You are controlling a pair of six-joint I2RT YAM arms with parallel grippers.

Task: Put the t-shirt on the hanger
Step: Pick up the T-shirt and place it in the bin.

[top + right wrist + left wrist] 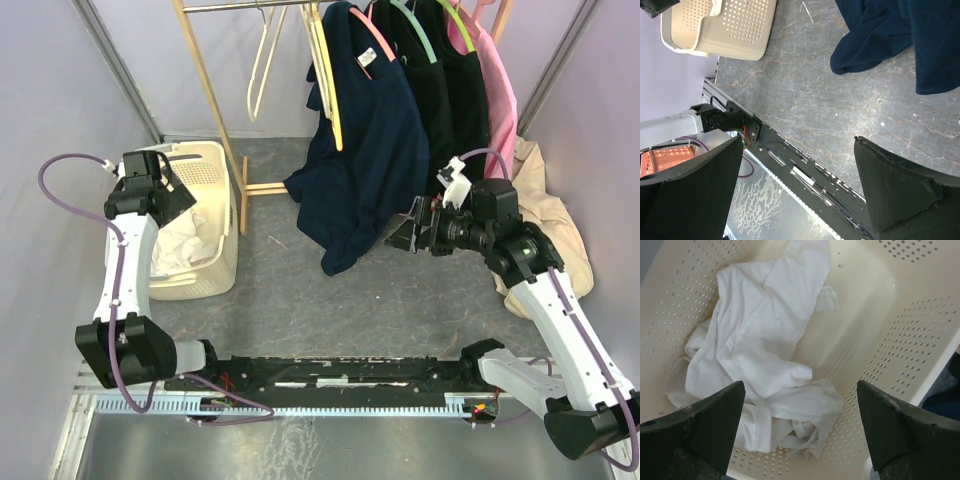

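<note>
1. Grey mottled surface (300, 290) carries a cream perforated basket (228, 215) at the left, with a wooden rack (210, 100) behind it.
2. The t-shirt (760, 340) lies crumpled inside the basket.
3. The left pincer (800, 390) hovers over it, jaws spread wide and empty.
4. The hanger (328, 85) hangs on the rack, just beside a navy shirt (375, 150).
5. The right pincer (405, 235) is also spread and empty, near the navy shirt's lower edge.

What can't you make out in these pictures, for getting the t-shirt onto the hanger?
- t-shirt: crumpled in the basket, so neck and sleeves are unclear. In the left wrist view, the left tool covers its near edge.
- yellow hanger: top view, hook at the top edge, too small to see.
- beige garment: top view, partly behind the right arm.
</note>
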